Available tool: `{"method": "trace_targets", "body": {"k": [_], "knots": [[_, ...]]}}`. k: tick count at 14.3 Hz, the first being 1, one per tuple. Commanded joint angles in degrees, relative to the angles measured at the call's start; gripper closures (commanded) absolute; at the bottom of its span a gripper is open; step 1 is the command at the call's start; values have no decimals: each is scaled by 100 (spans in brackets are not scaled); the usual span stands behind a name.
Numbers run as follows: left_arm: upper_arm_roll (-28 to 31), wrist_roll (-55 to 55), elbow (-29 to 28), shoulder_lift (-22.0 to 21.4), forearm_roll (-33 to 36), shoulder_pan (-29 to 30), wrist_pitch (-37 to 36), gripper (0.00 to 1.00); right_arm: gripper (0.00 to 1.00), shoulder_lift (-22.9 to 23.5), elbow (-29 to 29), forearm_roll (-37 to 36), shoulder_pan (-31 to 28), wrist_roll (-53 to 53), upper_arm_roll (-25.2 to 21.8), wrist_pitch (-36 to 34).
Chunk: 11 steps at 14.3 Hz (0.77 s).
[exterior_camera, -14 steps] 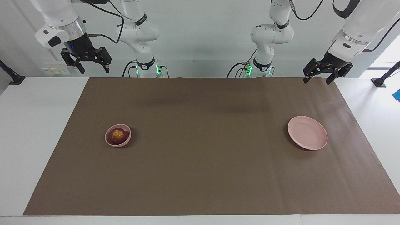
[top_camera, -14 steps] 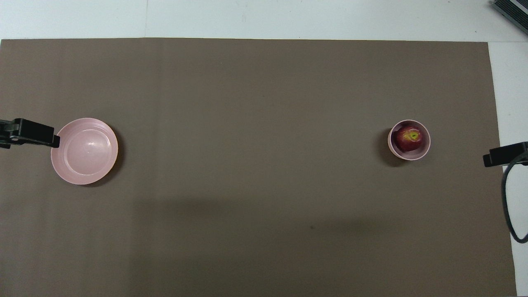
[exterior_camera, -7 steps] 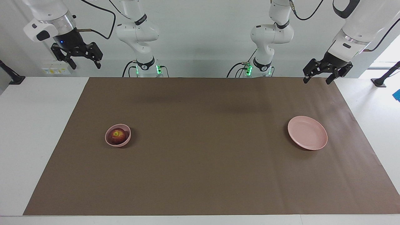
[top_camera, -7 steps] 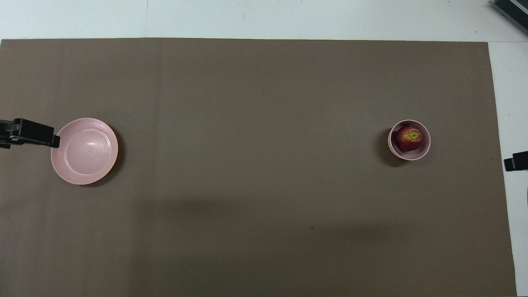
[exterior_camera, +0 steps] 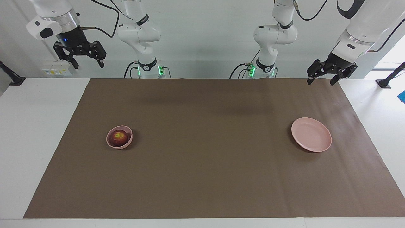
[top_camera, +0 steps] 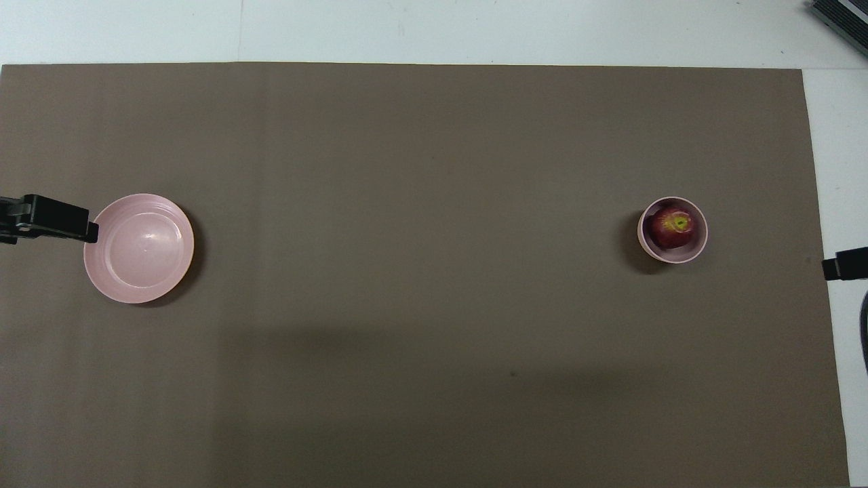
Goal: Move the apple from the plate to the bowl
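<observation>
The dark red apple [exterior_camera: 119, 136] lies in the small pink bowl [exterior_camera: 109, 142], toward the right arm's end of the table. It also shows in the overhead view [top_camera: 673, 226], inside the bowl [top_camera: 671, 257]. The wide pink plate [exterior_camera: 311, 134] is bare, toward the left arm's end; it shows in the overhead view too [top_camera: 139, 247]. My right gripper [exterior_camera: 88, 63] hangs open and empty, high over the table's edge at the right arm's end. My left gripper [exterior_camera: 320, 81] hangs open and empty over the mat's edge at the left arm's end, and that arm waits. One of its fingers [top_camera: 54, 219] overlaps the plate's rim from above.
A brown mat [exterior_camera: 202, 164] covers most of the white table [exterior_camera: 38, 126]. A dark object [top_camera: 841, 17] sits at the table's corner farthest from the robots, at the right arm's end.
My right gripper has risen and drawn away from the bowl toward the right arm's end of the table. The apple, bowl, plate and left arm have not moved.
</observation>
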Motion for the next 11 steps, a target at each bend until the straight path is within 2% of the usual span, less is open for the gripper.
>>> {"method": "trace_targets", "body": {"k": [1,11], "knots": [[42,58,34,-48,91,-46,-101,0,0,-80,-110,-138,16,-47,29,128],[42,58,34,-48,91,-37,-101,0,0,-45,-84,-94,16,-13,29,233]]}}
